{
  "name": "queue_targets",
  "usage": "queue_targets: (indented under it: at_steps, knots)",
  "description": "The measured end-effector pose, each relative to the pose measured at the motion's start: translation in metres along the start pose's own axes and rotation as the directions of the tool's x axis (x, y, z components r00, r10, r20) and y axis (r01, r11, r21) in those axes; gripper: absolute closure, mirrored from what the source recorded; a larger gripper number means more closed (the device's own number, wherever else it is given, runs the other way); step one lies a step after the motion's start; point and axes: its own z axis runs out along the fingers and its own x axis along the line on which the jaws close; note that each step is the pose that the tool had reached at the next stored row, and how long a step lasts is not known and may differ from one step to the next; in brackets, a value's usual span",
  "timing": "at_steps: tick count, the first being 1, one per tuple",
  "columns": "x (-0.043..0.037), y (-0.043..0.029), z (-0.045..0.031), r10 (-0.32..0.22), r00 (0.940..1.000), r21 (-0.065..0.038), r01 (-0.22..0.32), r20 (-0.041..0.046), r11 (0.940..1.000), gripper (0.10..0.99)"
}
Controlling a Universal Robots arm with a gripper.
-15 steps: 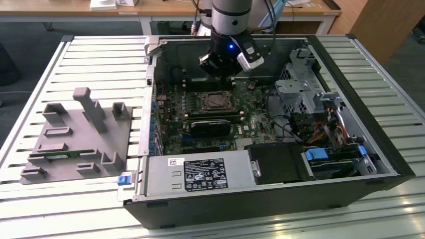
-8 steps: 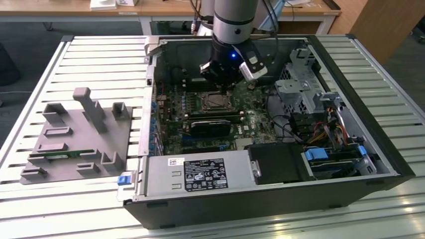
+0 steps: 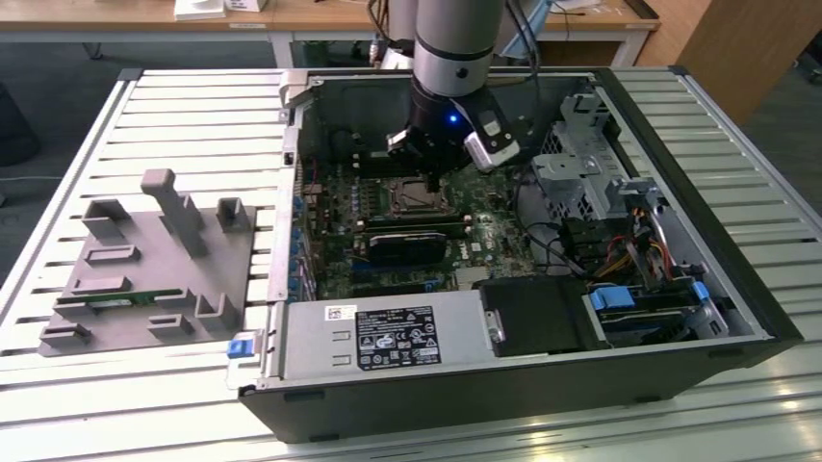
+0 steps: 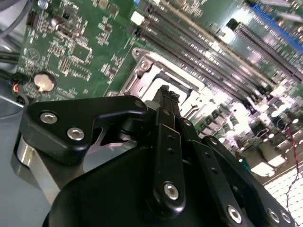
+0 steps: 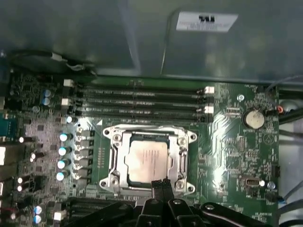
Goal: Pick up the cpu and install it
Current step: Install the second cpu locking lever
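The cpu (image 5: pixel 147 161), a pale silver square, lies flat inside the metal socket frame (image 5: pixel 113 163) on the green motherboard. In the exterior view the socket (image 3: pixel 414 199) sits in the open computer case, right under the arm. My gripper (image 5: pixel 161 183) hovers just over the socket's edge, its two black fingertips pressed together with nothing between them. The second wrist view shows the gripper (image 4: pixel 165 94) from behind, tips together above the socket frame (image 4: pixel 142 71).
A grey fixture tray (image 3: pixel 141 260) with a green memory stick (image 3: pixel 110 303) lies at the exterior view's left. Inside the case are a black block (image 3: pixel 411 241), a power supply (image 3: pixel 385 337), a drive cage (image 3: pixel 578 173) and cables. Memory slots (image 5: pixel 142 99) run beside the socket.
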Motion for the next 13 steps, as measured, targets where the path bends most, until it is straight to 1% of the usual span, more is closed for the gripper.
queue_targets:
  at_steps: [5,8,10,13]
  knots:
    - [0.0014,-0.009,0.0016,0.0,1.0,0.0,0.0,0.0,1.0,0.98]
    - [0.004,-0.0133,0.0017,0.0,1.0,0.0,0.0,0.0001,1.0,0.98]
    - [0.008,-0.0152,0.0017,0.0,1.0,0.0,0.0,0.0001,1.0,0.98]
    - [0.0174,-0.0171,0.0017,0.0,1.0,0.0,0.0,0.0,1.0,0.98]
